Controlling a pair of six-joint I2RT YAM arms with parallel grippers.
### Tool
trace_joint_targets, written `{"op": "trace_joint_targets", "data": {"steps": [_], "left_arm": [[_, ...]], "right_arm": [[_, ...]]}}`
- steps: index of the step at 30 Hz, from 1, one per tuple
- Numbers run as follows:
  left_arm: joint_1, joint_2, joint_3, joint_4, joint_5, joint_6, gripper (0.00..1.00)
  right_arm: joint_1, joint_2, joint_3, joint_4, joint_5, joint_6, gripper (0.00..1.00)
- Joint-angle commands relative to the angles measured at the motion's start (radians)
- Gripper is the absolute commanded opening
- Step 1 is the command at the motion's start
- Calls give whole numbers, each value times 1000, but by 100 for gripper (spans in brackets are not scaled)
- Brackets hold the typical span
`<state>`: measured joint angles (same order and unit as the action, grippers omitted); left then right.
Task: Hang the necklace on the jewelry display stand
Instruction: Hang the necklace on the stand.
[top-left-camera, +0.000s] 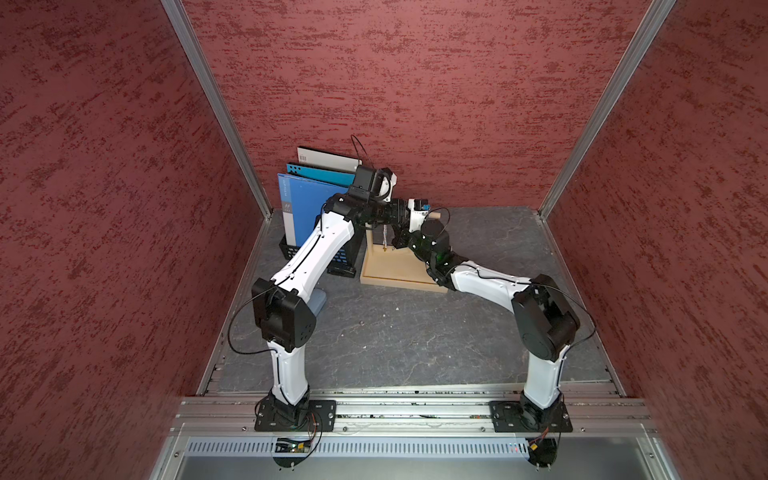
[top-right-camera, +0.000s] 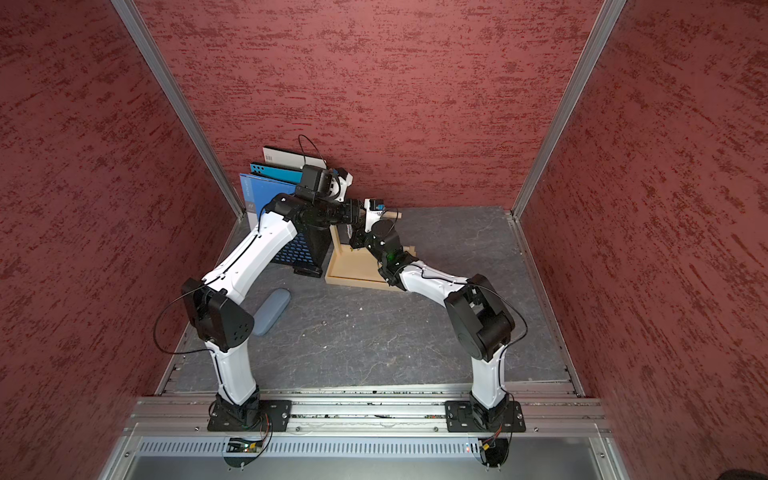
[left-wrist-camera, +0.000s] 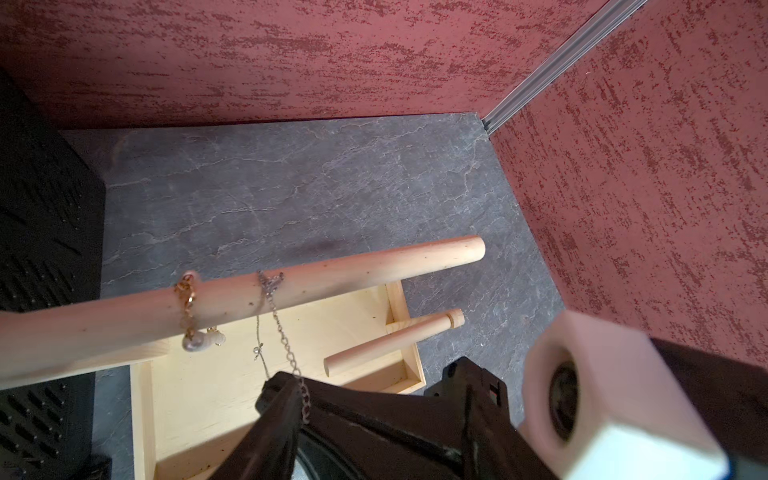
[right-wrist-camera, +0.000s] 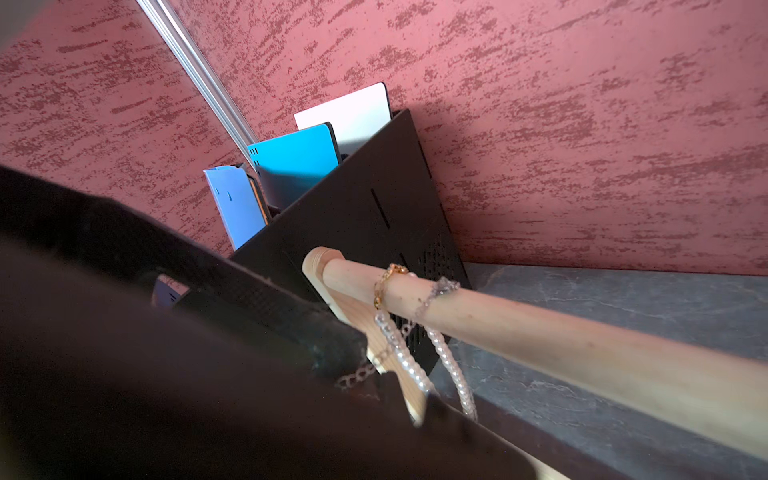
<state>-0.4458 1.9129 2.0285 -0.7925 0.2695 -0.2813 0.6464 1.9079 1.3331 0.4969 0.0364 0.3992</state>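
The necklace (left-wrist-camera: 284, 337), a thin silver chain, drapes over the long dowel (left-wrist-camera: 332, 274) of the stand (top-left-camera: 399, 284), beside a pearl strand (right-wrist-camera: 402, 358). The right end effector (right-wrist-camera: 370, 380) is closed on the chain's hanging end below the dowel. The left end effector (top-left-camera: 397, 212) hovers by the dowel, part open.

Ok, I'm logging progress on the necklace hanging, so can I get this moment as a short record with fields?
jewelry display stand: upright beside the black file rack
dowel: carries a gold-and-pearl piece and the silver necklace
necklace: draped over the dowel, one end running into the right claw
right claw: shut on the necklace
left claw: near the dowel, part open
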Motion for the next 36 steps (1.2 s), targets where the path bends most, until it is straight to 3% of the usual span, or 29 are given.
{"op": "trace_joint_targets", "data": {"steps": [1,9,13,18,24,30,36], "left_arm": [[-4,-3,21,5,-13,20,60],[-1,-21,-6,-2,-45,43,61],[5,-41,-38,8,-50,42,61],[18,-75,-73,19,-59,43,61],[44,-152,-139,52,-73,45,62],[66,-260,-230,92,-92,65,62],[93,-402,-356,106,-125,84,63]], "right_arm": [[8,-16,-12,-6,60,-17,0],[7,-33,-33,6,132,9,0],[6,-29,-29,8,104,10,0],[8,-36,-31,-8,79,20,22],[7,-92,-61,-27,74,15,39],[7,-216,-87,-117,110,14,42],[7,-353,-81,-323,155,43,43]]}}
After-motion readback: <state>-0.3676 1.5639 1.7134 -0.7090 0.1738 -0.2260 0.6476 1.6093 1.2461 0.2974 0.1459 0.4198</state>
